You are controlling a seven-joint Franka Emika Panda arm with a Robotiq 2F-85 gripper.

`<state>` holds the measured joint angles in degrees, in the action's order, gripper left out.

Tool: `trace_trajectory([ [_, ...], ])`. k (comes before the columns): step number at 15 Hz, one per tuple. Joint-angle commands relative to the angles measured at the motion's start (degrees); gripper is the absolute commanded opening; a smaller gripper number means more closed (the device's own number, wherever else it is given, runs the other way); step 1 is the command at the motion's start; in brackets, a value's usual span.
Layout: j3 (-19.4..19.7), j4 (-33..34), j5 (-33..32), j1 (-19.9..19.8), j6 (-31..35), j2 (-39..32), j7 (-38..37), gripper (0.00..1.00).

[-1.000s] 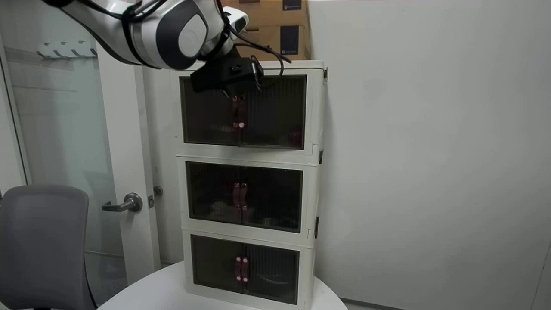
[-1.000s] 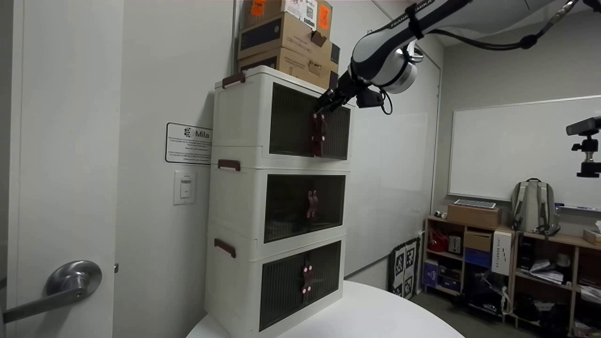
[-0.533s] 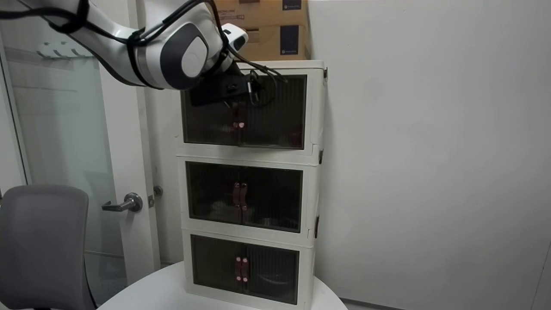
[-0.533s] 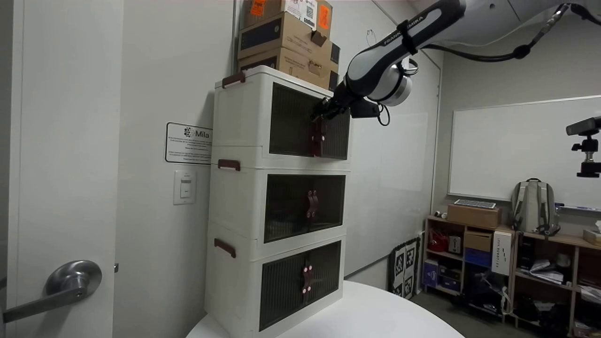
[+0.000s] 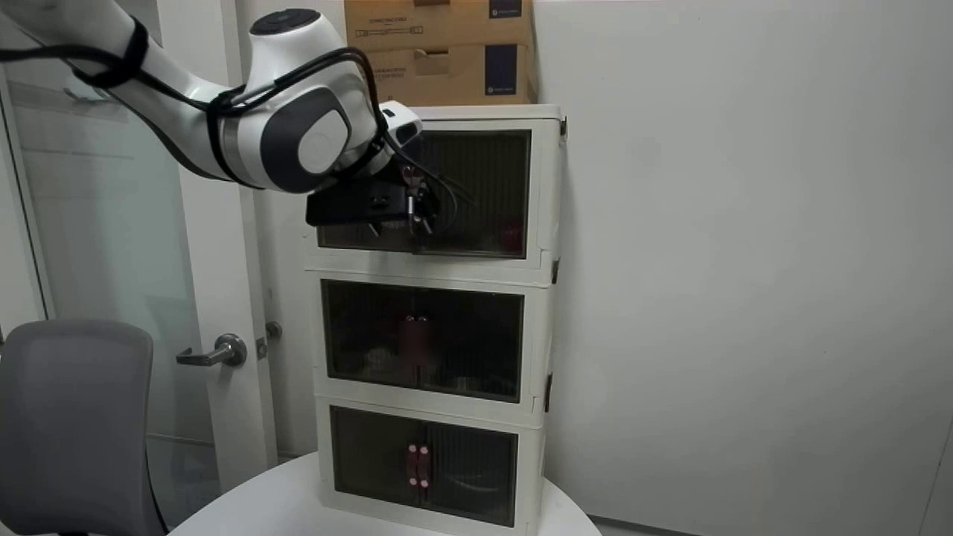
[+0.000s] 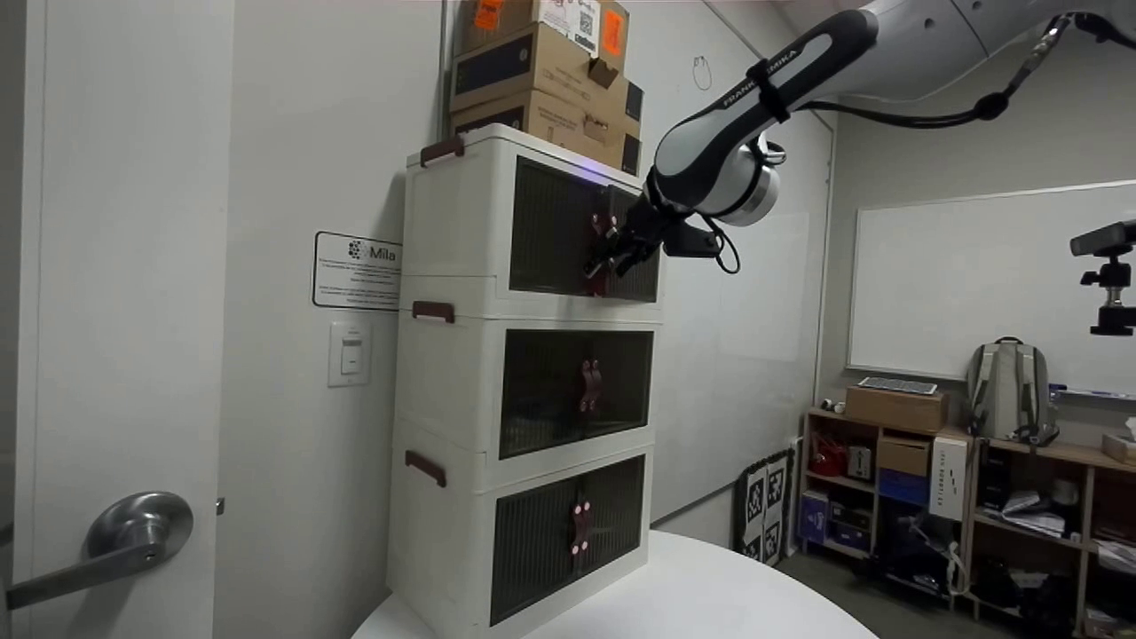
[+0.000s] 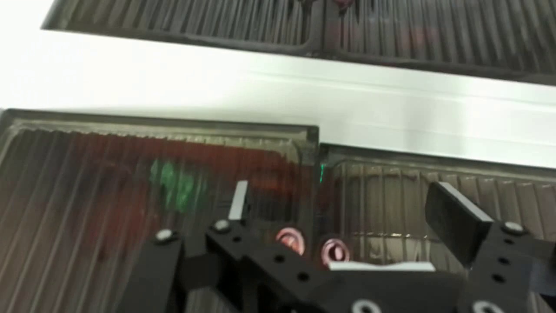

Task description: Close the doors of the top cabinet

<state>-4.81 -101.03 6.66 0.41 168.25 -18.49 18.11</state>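
Observation:
The top cabinet (image 5: 547, 193) is the white-framed upper tier, also in an exterior view (image 6: 453, 213). Its smoky doors, one at left (image 6: 550, 231) and one at right (image 6: 643, 277), lie nearly flat in the frame. The right door (image 5: 484, 186) stands slightly proud of the left. In the wrist view the picture looks upside down; one door (image 7: 130, 195) overlaps the white frame more than its neighbour (image 7: 391, 208). My gripper (image 7: 343, 195) is open and empty, fingers wide apart, before the lower handle ends. It shows in both exterior views (image 5: 402, 227) (image 6: 606, 264). Contact cannot be told.
Two alike lower tiers (image 5: 532, 342) stand below on a white round table (image 5: 275, 491). Cardboard boxes (image 6: 577, 98) sit on top of the unit. A grey chair (image 5: 74, 417) and a door with a lever (image 5: 223, 351) are beside it.
The arm and gripper have moved down across the front of the top cabinet, from the upper handle ends to the lower ones. The doors show no clear movement.

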Motion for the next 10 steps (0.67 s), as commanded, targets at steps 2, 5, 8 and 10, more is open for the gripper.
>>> trace_trajectory([
  [2, -1.5, -1.6, 1.1, 0.1, -0.3, 0.5, -0.2, 1.00],
  [5, -1.2, -0.4, 0.0, 0.7, 2.7, -0.5, -0.6, 1.00],
  [8, 0.3, 1.6, -1.3, 1.6, 7.2, -2.1, -1.6, 1.00],
  [10, 0.5, 2.7, -0.8, 1.8, 10.8, -3.5, -1.8, 1.00],
])
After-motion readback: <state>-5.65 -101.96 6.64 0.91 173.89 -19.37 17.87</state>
